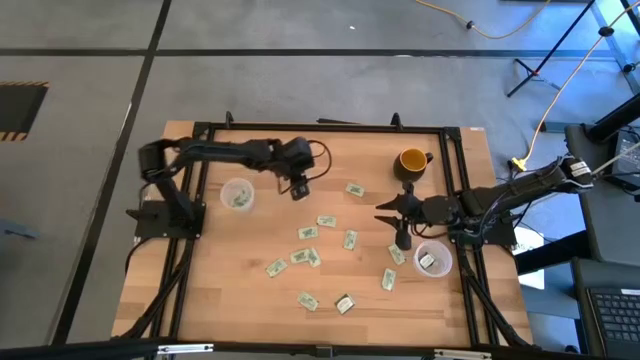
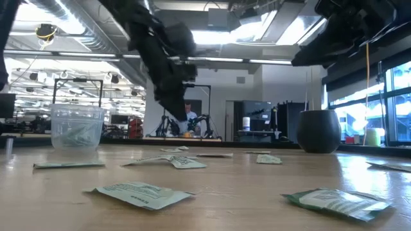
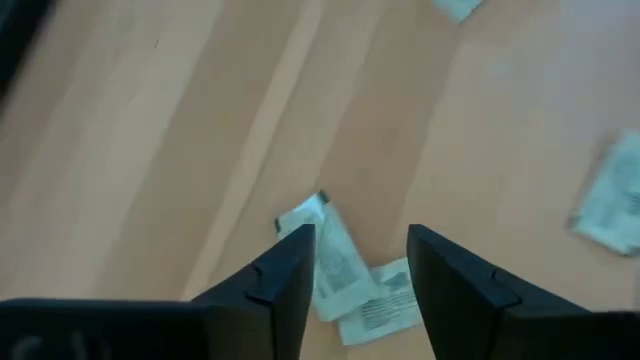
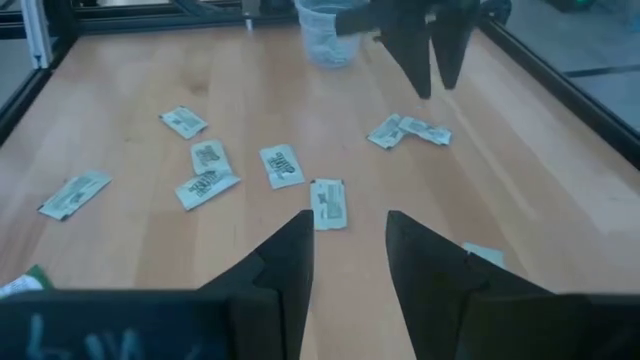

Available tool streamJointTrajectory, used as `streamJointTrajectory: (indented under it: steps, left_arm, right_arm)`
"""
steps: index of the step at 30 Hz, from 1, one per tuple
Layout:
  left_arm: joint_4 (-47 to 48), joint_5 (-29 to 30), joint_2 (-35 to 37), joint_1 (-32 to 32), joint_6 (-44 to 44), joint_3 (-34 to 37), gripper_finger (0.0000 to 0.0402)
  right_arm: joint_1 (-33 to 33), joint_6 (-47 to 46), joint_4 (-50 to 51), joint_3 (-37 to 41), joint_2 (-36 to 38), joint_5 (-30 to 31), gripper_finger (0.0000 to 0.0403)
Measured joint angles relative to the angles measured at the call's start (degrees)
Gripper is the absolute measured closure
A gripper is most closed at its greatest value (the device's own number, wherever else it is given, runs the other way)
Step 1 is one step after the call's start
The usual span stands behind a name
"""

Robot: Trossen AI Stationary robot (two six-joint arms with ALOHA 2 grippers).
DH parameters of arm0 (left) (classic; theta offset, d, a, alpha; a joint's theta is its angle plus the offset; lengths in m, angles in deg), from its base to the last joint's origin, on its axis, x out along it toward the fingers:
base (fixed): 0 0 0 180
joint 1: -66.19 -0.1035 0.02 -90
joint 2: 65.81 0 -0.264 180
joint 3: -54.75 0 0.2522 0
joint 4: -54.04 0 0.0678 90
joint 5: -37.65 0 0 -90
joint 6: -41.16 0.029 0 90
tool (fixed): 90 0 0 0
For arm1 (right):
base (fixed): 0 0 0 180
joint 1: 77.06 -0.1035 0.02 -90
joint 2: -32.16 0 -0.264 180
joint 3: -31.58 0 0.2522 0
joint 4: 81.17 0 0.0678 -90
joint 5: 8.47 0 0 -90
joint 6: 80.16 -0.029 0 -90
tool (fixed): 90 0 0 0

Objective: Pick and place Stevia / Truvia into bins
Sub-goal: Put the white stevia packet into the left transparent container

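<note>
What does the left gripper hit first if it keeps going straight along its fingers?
Probably the packet pair lying on the table, framed between the open fingers of the left gripper. Nothing else shows in that line, though the gap down to them is hard to judge.

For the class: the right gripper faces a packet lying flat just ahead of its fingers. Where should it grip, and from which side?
Come straight down on the packet with the open right gripper, closing across its narrow width. It lies flat and alone on the table, so probably only its edges give a hold.

Overhead view straight down, low view level, wrist views close, all sharing table (image 1: pixel 230 300)
</note>
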Motion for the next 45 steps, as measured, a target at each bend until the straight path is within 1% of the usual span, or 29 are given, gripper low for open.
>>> streamJointTrajectory:
  steps: [2, 6, 13, 21, 27, 31, 39, 45]
  left_arm:
    - [1.6, -0.5, -3.1, -0.7, -0.4, -2.0, 0.0249]
    - [1.5, -2.9, -7.6, -1.7, -0.6, -4.1, 0.0251]
    - [1.4, -2.5, -12.3, -3.7, -6.6, -5.2, 0.0251]
    - [2.9, -2.8, -12.9, -4.2, -6.0, -5.4, 0.0254]
    - [4.5, -1.5, -12.8, -3.3, -4.9, -5.4, 0.0268]
    - [4.6, 1.4, -12.8, -2.7, -2.9, -5.4, 0.0287]
    - [4.8, 1.5, -12.8, -2.7, -2.5, -5.4, 0.0334]
    - [5.7, 1.4, -11.9, -2.8, -2.5, -5.1, 0.0356]
  right_arm:
    - [0.0, 0.0, 0.0, 0.0, 0.0, 0.0, 0.0272]
    - [0.0, 0.0, 0.1, 0.0, 0.0, 0.0, 0.0272]
    - [0.0, 0.0, 0.2, 0.0, 0.0, 0.0, 0.0272]
    - [0.0, 0.0, 0.2, 0.0, 0.0, 0.0, 0.0272]
    - [0.0, 0.2, 0.2, 0.0, 0.0, 0.0, 0.0272]
    - [0.0, 0.8, 0.2, 0.0, 0.0, 0.0, 0.0272]
    - [0.0, 1.4, 0.2, 0.0, 0.0, 0.0, 0.0272]
    - [0.0, 1.4, 0.2, 0.0, 0.0, 0.0, 0.0272]
